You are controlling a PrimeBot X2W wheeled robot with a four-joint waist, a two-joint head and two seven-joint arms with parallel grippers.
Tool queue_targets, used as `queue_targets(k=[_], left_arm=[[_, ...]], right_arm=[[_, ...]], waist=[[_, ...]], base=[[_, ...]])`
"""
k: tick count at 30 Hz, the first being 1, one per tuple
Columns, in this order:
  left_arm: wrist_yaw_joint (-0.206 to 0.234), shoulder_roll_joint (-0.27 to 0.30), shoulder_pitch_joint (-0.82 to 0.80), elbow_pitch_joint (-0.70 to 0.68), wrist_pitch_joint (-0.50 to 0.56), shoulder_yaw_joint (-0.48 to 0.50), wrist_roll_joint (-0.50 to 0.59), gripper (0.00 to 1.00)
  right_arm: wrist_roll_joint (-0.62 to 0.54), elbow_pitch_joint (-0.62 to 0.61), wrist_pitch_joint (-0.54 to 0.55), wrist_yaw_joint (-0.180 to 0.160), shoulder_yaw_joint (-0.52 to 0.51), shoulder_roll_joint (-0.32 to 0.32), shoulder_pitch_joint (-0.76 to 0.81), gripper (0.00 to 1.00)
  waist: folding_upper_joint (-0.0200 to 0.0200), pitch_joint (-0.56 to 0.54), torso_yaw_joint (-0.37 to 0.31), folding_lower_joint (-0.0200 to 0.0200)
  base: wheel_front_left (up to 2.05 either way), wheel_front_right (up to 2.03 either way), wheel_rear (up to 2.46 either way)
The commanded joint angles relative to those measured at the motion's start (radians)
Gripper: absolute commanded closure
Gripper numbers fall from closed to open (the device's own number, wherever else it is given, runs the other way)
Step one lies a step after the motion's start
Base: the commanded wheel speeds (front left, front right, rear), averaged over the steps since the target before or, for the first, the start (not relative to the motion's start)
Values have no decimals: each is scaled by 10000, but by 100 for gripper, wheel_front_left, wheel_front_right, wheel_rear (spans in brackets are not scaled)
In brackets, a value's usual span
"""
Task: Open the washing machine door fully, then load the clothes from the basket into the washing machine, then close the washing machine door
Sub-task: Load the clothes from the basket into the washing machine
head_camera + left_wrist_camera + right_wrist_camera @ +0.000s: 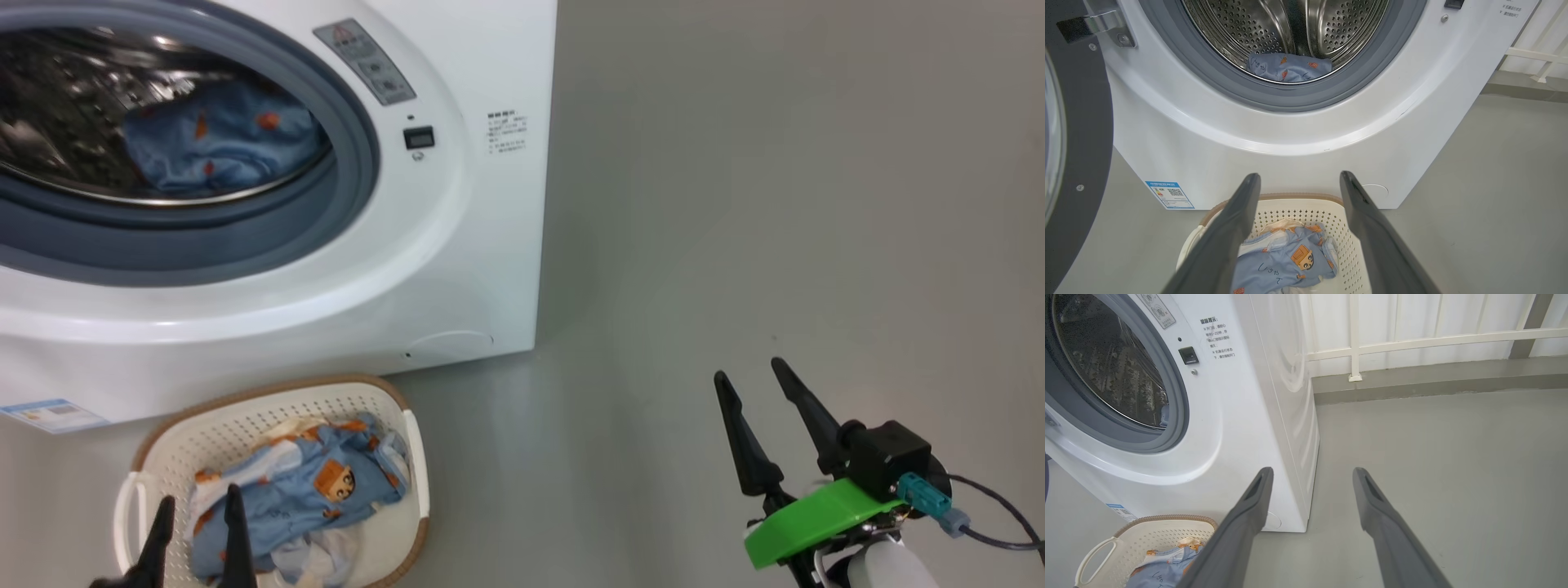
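The white washing machine [457, 245] stands open, and one light blue garment [220, 139] lies in its steel drum [1290, 28]. Its black-rimmed door [1077, 134] is swung wide at the left of the left wrist view. In front on the floor sits the cream basket [245, 416] holding blue cartoon-print clothes [302, 490] and a cream piece. My left gripper [200, 506] hovers open just above the basket's near side, nothing between its fingers [1237, 228]. My right gripper [747, 376] stands open over bare floor, to the right of the machine, with its fingers [1249, 514] empty.
Grey floor [775, 204] stretches to the right of the machine. A white railing and a low kerb [1412, 375] run behind it. A blue label sticker [53, 414] sits low on the machine's front, left of the basket.
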Motion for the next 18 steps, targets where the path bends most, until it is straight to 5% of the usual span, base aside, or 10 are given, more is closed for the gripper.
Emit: queue_targets(k=[1, 18], left_arm=[[-82, 118, -429, -22, -84, 366, 70, 0], [-785, 257, -3085, 3774, -84, 882, -385, 0]], right_arm=[[70, -289, -48, 16, 194, 17, -355, 0], [109, -944, -48, 16, -26, 17, -910, 0]], waist=[[0, 482, -192, 0], [0, 2673, -694, 0]], base=[[0, 0, 0], [0, 0, 0]])
